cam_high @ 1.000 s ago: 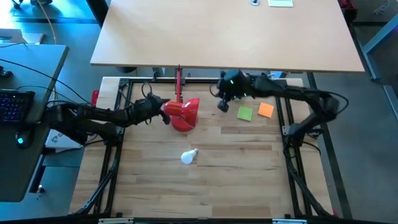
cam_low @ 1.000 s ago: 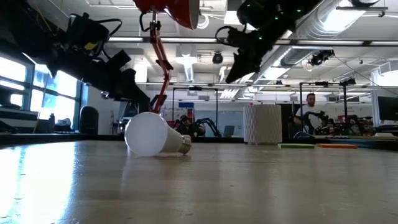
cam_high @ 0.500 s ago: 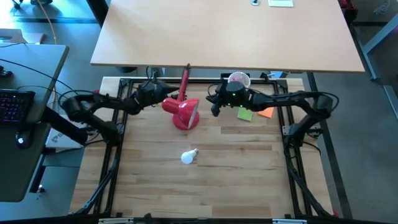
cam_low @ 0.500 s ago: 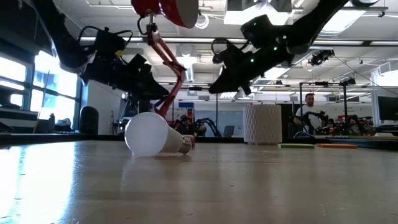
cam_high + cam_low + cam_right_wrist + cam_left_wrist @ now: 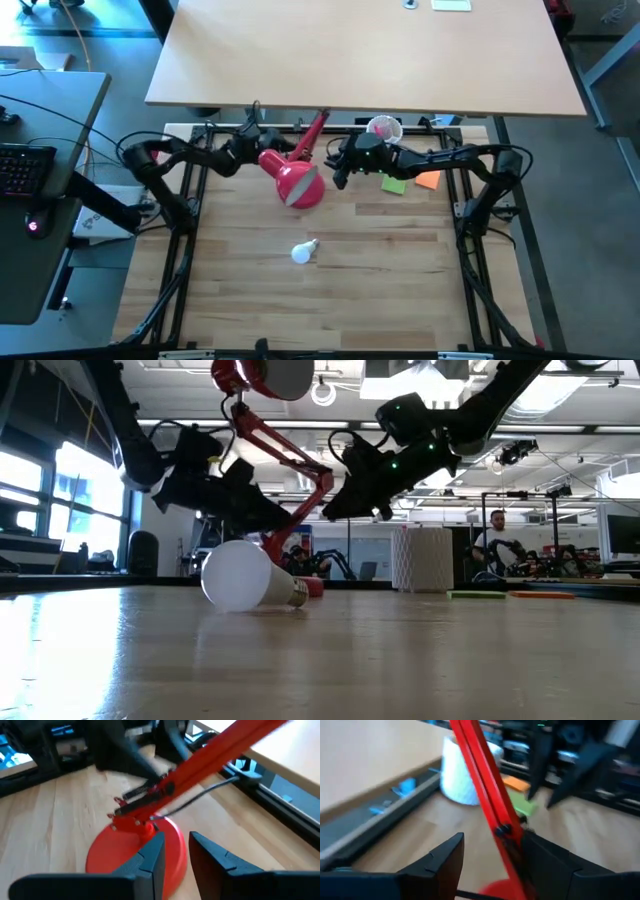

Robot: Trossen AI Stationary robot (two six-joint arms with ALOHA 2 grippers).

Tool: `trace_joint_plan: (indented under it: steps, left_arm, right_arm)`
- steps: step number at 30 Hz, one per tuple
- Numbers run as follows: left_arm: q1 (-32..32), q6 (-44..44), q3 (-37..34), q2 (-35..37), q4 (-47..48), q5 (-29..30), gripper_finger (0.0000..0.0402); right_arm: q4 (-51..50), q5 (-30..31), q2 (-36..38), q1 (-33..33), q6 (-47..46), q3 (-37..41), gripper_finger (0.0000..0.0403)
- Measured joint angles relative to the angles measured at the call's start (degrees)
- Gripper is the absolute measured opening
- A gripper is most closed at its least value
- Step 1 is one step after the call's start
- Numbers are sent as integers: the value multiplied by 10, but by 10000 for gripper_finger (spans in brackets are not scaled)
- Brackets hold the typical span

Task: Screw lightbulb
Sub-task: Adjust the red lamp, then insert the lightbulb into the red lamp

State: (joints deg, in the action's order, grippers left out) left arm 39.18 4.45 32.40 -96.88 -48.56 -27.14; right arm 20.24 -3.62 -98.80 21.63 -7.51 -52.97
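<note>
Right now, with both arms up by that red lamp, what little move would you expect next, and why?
Probably the right gripper drops toward the lightbulb: it lies loose mid-table, untouched, while the left gripper sits at the red lamp arm, seemingly steadying it.

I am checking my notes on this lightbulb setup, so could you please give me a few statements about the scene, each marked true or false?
1. The lightbulb lies on its side on the table, held by neither gripper. True.
2. The right gripper is shut on the lightbulb. False: it is open, near the red lamp at the far side of the table.
3. The left gripper is open, with the lamp's red arm between its fingers. True.
4. The lamp's shade points away from the lightbulb. False: in the high view its open end faces the table's near side, where the bulb lies.
5. A green note and an orange note lie on the table's right side. True.
</note>
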Motion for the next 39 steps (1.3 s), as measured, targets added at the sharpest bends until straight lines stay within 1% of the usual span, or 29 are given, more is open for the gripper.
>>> trace_joint_plan:
  steps: [4, 8, 12, 15, 17, 19, 22, 24, 28, 31, 35, 39]
  left_arm:
    - [-3, 23, 7, -46, -53, -58, 197]
    - [-8, 25, 11, -70, -80, -73, 197]
    - [-7, 16, 4, -69, -79, -79, 197]
    - [8, 13, -11, -46, -70, -83, 197]
    - [19, 6, -21, -20, -45, -85, 197]
    - [27, -9, -28, 13, 2, -81, 197]
    - [28, -43, -38, 69, 106, -48, 197]
    - [16, -64, -39, 110, 177, -24, 197]
    - [-33, -75, -48, 194, 314, 37, 197]
    - [-98, -43, -56, 241, 372, 82, 193]
    - [-211, 24, -61, 260, 410, 119, 183]
    - [-315, 90, -60, 252, 422, 135, 177]
  right_arm:
    - [-6, -1, 6, -10, 9, 0, 84]
    - [-34, 8, 25, -26, 35, 0, 84]
    - [-70, 52, 50, -44, 53, 0, 84]
    - [-102, 77, 66, -53, 60, 0, 84]
    - [-122, 90, 73, -59, 64, 0, 84]
    - [-131, 96, 76, -66, 66, 0, 84]
    - [-132, 94, 76, -82, 86, 5, 84]
    - [-133, 93, 77, -97, 95, 9, 84]
    - [-142, 71, 77, -132, 106, 10, 84]
    - [-150, 36, 77, -160, 106, 10, 84]
    - [-198, 1, 77, -197, 102, 10, 84]
    - [-228, -1, 71, -233, 60, 10, 84]
